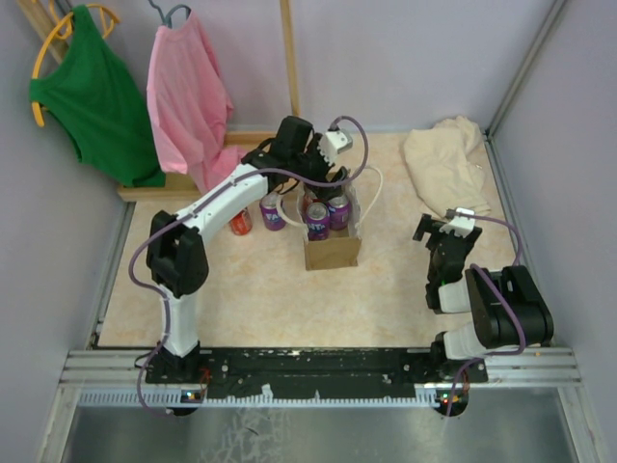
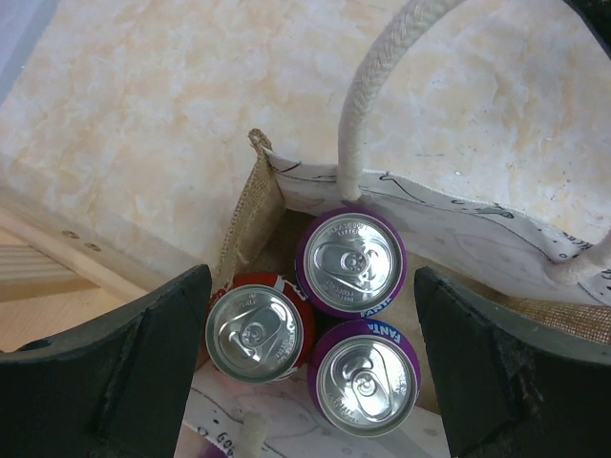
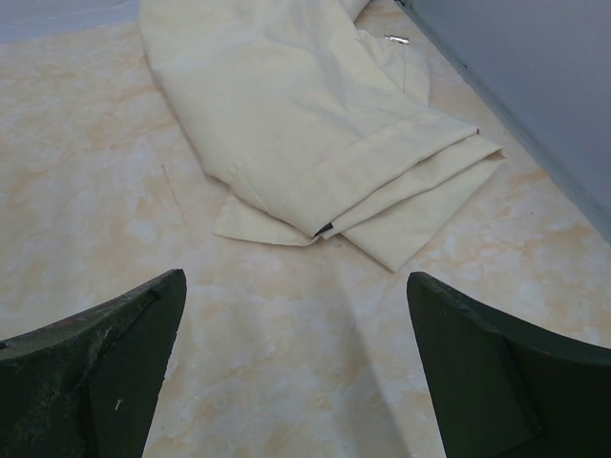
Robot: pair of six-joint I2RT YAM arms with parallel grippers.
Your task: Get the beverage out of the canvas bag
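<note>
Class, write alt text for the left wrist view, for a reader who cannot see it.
Seen from straight above, two purple cans and a red can stand upright, packed together inside the open bag. The left hand hangs open over them, its fingers on either side. A white rope handle rises from the bag's rim over the marbled table.

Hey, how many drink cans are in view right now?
5. In the canvas bag: one red can, an upper purple can, a lower purple can. On the table left of it: a second red can, a third purple can. More may be hidden.
</note>
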